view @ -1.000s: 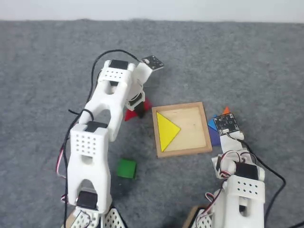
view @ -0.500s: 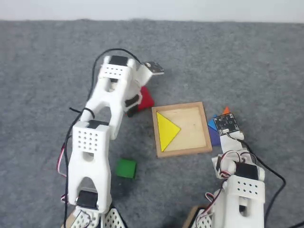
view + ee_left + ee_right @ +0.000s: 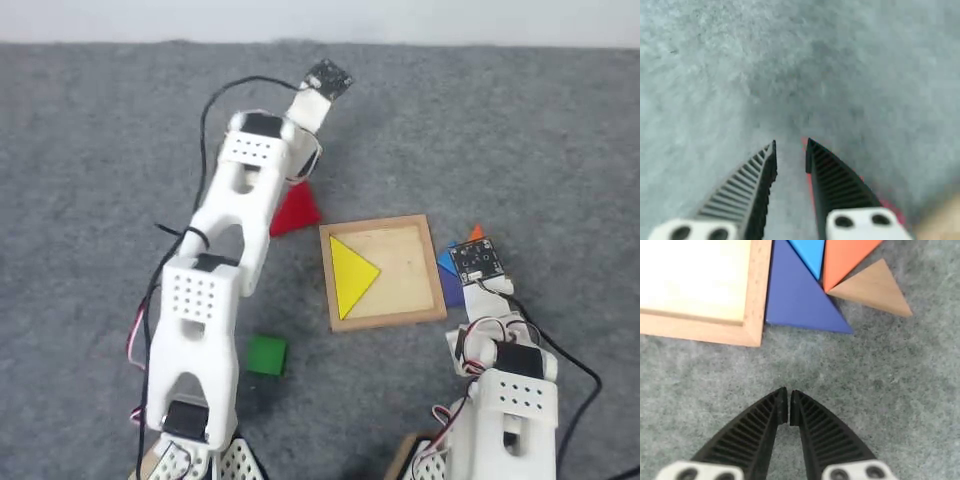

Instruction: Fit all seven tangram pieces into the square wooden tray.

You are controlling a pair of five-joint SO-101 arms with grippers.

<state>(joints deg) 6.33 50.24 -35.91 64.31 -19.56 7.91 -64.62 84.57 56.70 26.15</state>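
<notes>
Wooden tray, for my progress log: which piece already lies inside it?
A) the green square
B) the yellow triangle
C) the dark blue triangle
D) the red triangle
B: the yellow triangle lies flat inside the wooden tray, while the red triangle and green square lie outside it.

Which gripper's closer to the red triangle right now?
Left. The left gripper sits right beside the red triangle. The right gripper is off the right side of the tray, by the blue triangle.
</notes>
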